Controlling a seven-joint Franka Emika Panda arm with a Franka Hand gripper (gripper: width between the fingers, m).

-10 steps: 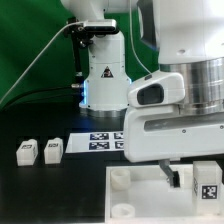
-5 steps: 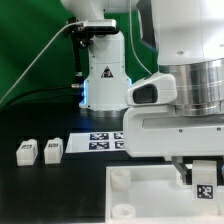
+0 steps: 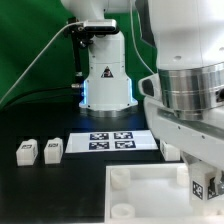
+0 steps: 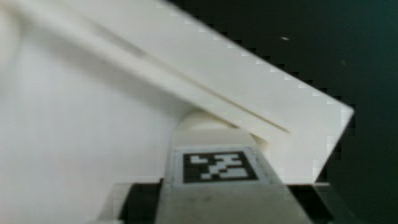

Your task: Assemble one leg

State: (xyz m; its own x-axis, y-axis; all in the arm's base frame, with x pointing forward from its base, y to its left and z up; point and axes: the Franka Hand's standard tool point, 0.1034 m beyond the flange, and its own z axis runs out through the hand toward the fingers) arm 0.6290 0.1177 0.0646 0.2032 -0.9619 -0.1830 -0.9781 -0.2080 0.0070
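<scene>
My gripper [image 3: 203,182] is shut on a leg [image 3: 207,186], a small white block with a black-and-white tag, and holds it over the right part of the large white square panel [image 3: 150,195]. In the wrist view the leg [image 4: 217,170] sits between my dark fingers [image 4: 139,200], its far end at a round corner socket [image 4: 222,128] of the panel [image 4: 89,110]. Two more legs [image 3: 27,152] [image 3: 53,149] lie on the black table at the exterior view's left.
The marker board [image 3: 112,141] lies flat behind the panel. The robot's white base [image 3: 105,75] stands behind it, against a green backdrop. Round sockets [image 3: 120,178] show at the panel's left corners.
The arm has turned and shifted toward the exterior view's right, and the held leg has turned in place over the panel. The two loose legs have not moved.
</scene>
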